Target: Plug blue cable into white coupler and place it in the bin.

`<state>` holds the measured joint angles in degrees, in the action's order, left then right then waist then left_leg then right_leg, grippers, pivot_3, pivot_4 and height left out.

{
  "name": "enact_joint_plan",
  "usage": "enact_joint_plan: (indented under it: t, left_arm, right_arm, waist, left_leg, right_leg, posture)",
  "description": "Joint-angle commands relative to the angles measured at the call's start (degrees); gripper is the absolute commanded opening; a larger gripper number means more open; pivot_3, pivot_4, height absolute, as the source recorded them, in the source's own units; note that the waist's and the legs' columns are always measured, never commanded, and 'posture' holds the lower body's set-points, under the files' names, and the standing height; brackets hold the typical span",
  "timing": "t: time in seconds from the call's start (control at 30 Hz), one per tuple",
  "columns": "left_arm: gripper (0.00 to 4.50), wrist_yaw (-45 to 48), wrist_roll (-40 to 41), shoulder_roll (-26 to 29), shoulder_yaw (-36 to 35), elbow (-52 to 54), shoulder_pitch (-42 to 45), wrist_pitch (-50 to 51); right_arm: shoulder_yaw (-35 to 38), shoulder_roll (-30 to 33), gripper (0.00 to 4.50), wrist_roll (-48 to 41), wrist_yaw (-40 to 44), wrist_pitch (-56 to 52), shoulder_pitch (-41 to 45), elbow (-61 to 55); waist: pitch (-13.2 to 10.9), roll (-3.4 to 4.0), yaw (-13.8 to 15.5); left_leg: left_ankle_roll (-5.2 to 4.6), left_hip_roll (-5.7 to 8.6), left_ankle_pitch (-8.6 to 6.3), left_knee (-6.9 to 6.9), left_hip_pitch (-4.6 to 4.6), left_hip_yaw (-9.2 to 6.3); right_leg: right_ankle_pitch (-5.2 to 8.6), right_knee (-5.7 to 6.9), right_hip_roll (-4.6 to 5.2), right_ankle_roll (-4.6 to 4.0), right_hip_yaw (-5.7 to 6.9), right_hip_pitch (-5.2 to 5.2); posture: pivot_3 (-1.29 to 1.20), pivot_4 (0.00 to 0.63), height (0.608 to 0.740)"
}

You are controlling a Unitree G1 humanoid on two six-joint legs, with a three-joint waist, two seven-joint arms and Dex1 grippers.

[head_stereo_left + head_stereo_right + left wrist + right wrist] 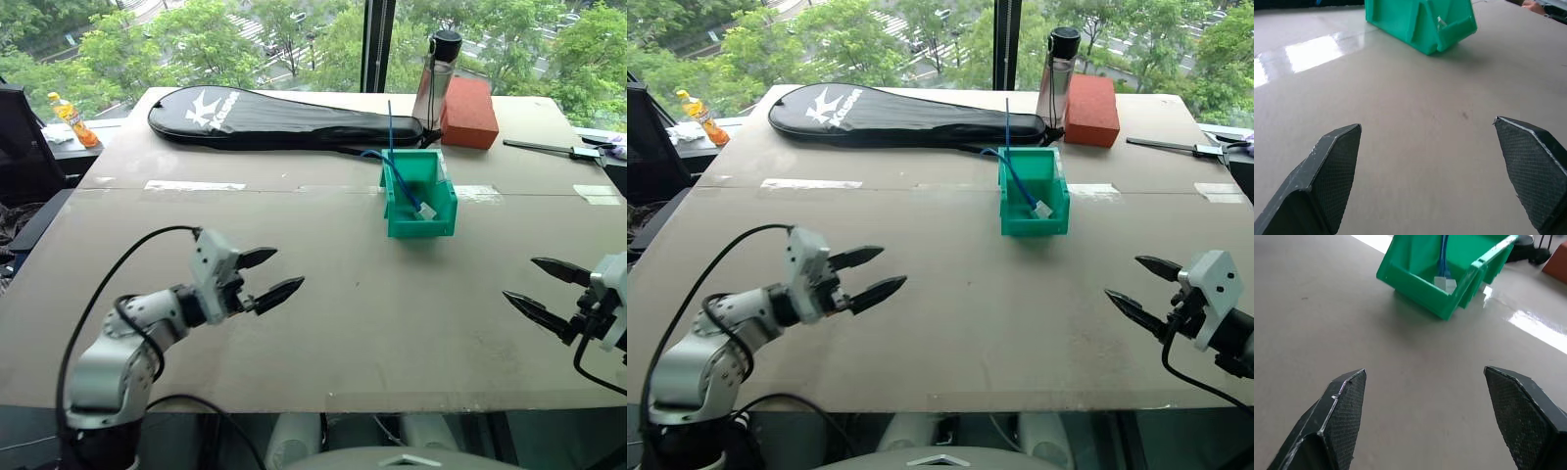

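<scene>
Two grippers hover low over the bare table (323, 323), well apart from the bin, which suggests the job is done. The left gripper (266, 275) has its jaws spread wide and holds nothing. Between the arms and further back, the green bin (397, 217) holds the blue cable (401, 182), its end seated in the white coupler (427, 211) on the floor inside, the rest trailing out over the back wall. The right gripper (537, 286) is likewise wide open and empty.
</scene>
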<state>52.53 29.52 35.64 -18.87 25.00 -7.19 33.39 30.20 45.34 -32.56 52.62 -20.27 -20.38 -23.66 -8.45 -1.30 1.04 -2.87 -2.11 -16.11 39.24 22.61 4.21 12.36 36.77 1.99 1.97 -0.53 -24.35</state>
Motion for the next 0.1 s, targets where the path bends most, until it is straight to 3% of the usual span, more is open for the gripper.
enact_joint_plan:
  t: [0.03,0.1]
  left_arm:
    - [4.44,0.40,1.55,0.72,-2.07,0.20,-0.47,-2.80]
    - [4.44,0.30,1.84,0.52,-2.10,-1.32,-0.20,-3.37]
  right_arm:
    - [3.04,1.49,3.76,-0.27,2.91,2.26,0.68,1.50]
    - [2.77,2.07,3.76,-0.03,3.59,2.21,1.30,2.36]
  waist:
    - [0.00,0.01,0.06]
    - [0.00,0.01,0.01]
  left_leg:
    - [0.00,0.00,0.00,0.03,0.00,0.00]
    - [0.00,0.00,0.00,0.05,-0.08,0.02]
  right_leg:
    - [0.04,0.00,0.00,0.08,0.04,0.00]
    - [0.04,0.00,0.01,0.08,0.10,0.05]
  posture:
    - [0.00,0.150,0.740]
    - [0.00,0.150,0.740]
